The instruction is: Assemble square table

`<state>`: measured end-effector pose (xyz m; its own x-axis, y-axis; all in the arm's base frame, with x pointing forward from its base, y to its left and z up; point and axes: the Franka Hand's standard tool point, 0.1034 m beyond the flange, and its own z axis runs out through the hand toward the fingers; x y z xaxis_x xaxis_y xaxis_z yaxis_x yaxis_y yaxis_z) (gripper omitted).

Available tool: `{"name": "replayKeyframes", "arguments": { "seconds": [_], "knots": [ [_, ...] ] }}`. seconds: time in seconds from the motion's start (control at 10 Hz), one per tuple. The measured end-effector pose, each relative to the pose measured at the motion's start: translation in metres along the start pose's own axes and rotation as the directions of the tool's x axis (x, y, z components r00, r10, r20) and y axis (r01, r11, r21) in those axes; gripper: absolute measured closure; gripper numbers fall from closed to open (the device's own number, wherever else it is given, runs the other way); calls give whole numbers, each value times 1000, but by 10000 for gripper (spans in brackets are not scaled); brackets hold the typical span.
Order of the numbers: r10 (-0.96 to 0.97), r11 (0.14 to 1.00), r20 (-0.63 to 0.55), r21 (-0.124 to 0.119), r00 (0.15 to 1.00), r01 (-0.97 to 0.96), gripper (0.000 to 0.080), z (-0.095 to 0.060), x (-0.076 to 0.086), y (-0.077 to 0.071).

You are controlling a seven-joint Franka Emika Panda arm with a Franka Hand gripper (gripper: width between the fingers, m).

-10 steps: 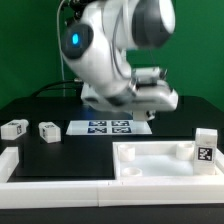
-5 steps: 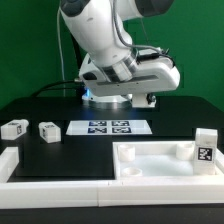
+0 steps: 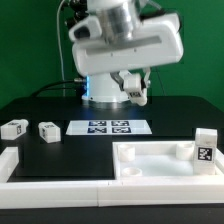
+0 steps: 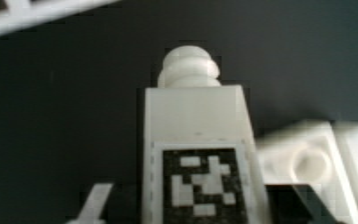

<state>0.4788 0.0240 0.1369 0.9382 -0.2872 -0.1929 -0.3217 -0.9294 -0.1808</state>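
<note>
**Exterior view**
- Arm: high above the far edge of the marker board (image 3: 108, 127). Against one second ago, the wrist has risen from a low pose over that board and swung round.
- Fingers (image 3: 134, 86): hang above the marker board's far edge, well clear of the table (image 3: 40, 108). They grip a white leg.
- Tabletop (image 3: 160, 165): lies rim up, nearer the camera than the marker board and toward the exterior view's right. It has not moved.
- Upright leg (image 3: 205, 148): stands at the tabletop side farthest from the marker board, on the exterior view's right. Whether it is seated cannot be told.
- Outer loose leg (image 3: 14, 128), inner loose leg (image 3: 47, 130): both lie on the table to the exterior view's left of the marker board, apart from it and unchanged.

**Wrist view**
- Held leg (image 4: 194, 130): fills the centre, tag toward the camera, threaded tip pointing away. A corner of the marker board is in this picture, at the top left.
- Fingers (image 4: 94, 205): pinching the held leg at its tagged end, one on each side.
- Background: a rounded white shape beside the leg is too blurred to name.

**Meaning for the task**
- Step: judged as carry. The leg is off the table and must travel from above the marker board to a free tabletop corner socket.
- Requirement: the tip probably needs aligning with the socket before insertion.
</note>
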Motion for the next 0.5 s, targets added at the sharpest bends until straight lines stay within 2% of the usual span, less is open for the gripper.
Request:
{"name": "replayKeyframes", "arguments": {
  "seconds": [0.1, 0.3, 0.4, 0.5],
  "knots": [
    [6, 1000, -56, 2, 998, -6, 512, 7, -2, 3],
    [-5, 1000, -207, -17, 978, 2, 512, 10, -1, 7],
    [-23, 999, -274, -32, 961, 15, 512, 10, 4, 10],
    [-58, 997, -389, -66, 919, 35, 512, 9, 17, 20]
  ]
}}
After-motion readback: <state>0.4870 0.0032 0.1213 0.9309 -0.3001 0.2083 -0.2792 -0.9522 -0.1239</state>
